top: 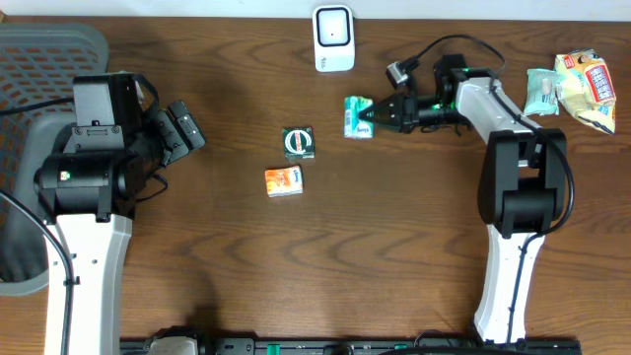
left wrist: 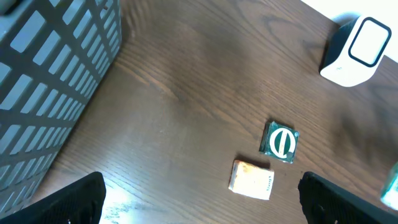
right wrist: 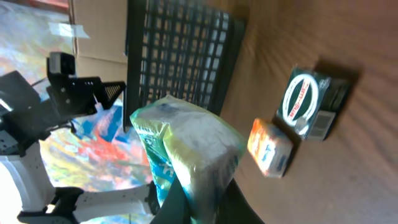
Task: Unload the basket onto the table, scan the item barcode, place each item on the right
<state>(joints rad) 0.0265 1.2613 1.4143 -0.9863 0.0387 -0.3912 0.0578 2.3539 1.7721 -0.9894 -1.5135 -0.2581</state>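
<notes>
My right gripper (top: 372, 116) is shut on a green-and-white soft packet (top: 356, 116), held a little below and to the right of the white barcode scanner (top: 333, 39). In the right wrist view the packet (right wrist: 186, 140) fills the middle, pinched at its lower end between my dark fingers (right wrist: 171, 205). No barcode shows on it. My left gripper (top: 183, 128) is open over the left of the table with nothing between its fingers (left wrist: 71, 202). The scanner (left wrist: 356, 50) appears at the top right of the left wrist view.
A dark green box (top: 298, 143) and an orange box (top: 284, 181) lie mid-table. A grey mesh basket (top: 44, 59) stands at the far left. Two snack packets (top: 584, 91) lie at the far right. A cable loops behind the right arm.
</notes>
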